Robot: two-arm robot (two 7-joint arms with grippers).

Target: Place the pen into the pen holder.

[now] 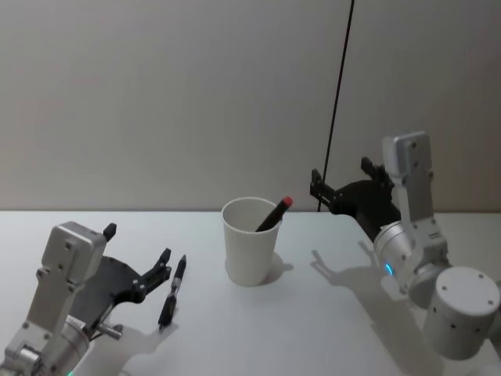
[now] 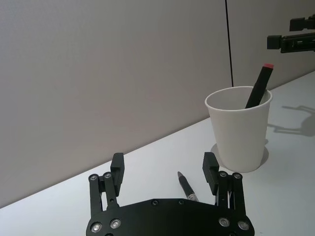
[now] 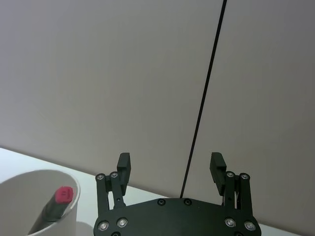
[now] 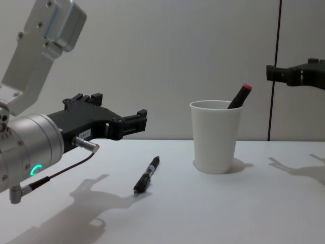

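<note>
the left arm comes in over the desk's [image 1: 329,329] near left corner, its wrist housing tilted up and the left gripper [image 1: 139,244] held roughly level, just above the surface and pointing toward the far edge. its jaws are spread wide and grip nothing. a black pen [image 1: 173,291] lies flat on the desk just beside the inner finger, apart from it; in the left wrist view its rear end is hidden under the gripper's body.

the right arm bends up from the near right corner and holds the right gripper [image 1: 340,176] high in front of the wall, jaws open and empty.

the pen holder [image 1: 250,249] stands upright between the two grippers, close to the far edge. a red-capped pen [image 1: 275,211] leans inside it, its cap above the rim and its lower part hidden by the wall of the holder.
</note>
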